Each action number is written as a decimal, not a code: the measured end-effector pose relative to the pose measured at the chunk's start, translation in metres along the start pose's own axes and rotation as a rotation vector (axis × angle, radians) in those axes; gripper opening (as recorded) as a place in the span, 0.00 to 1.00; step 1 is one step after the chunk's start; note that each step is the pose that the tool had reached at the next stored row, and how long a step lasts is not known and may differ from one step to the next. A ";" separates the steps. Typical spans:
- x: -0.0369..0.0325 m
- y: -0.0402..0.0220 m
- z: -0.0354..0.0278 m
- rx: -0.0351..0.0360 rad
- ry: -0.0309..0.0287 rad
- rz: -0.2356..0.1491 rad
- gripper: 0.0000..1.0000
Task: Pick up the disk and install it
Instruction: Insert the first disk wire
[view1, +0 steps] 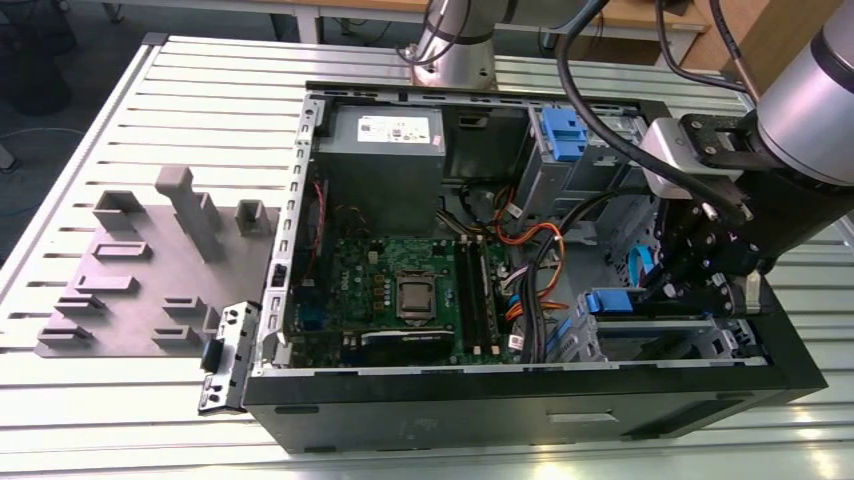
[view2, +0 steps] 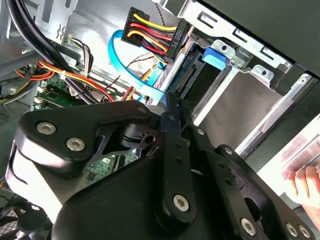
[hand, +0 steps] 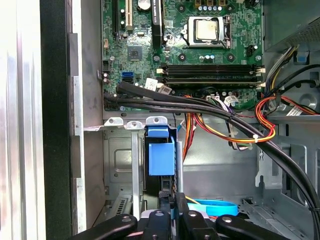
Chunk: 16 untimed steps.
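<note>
The disk (hand: 161, 156) stands on edge in the metal drive cage (hand: 120, 155) at the case's front corner, its blue plastic rail and tab facing up. In the second wrist view the disk (view2: 201, 82) shows its grey body, connector edge and blue tab. My gripper (hand: 169, 202) reaches down onto it, the two black fingers (view2: 167, 117) pressed together on the blue rail edge. In the exterior view the gripper (view1: 667, 295) hangs inside the case at the exterior view's right, just beside the disk's blue tab (view1: 611, 300).
The open computer case (view1: 534, 400) lies on a slatted table. Bundled black, yellow and orange cables (hand: 220, 117) and a blue data cable (view2: 132, 70) run close by. A grey power-supply box (view1: 387, 135), a second blue-fronted unit (view1: 561, 130) and a person's hand (view2: 305, 182) are nearby.
</note>
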<state>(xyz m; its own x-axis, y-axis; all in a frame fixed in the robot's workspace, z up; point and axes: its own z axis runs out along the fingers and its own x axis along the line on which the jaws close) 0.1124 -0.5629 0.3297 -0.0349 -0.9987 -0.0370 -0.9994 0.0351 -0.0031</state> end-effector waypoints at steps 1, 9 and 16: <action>0.0000 0.0000 0.0000 0.0000 0.0000 0.000 0.16; 0.0000 0.0000 0.0002 0.0000 -0.0001 0.000 0.29; -0.0003 0.0000 -0.0084 0.0000 -0.0001 0.000 0.29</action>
<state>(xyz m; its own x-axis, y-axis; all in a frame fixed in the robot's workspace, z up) 0.1124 -0.5629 0.3380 -0.0350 -0.9987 -0.0371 -0.9994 0.0351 -0.0031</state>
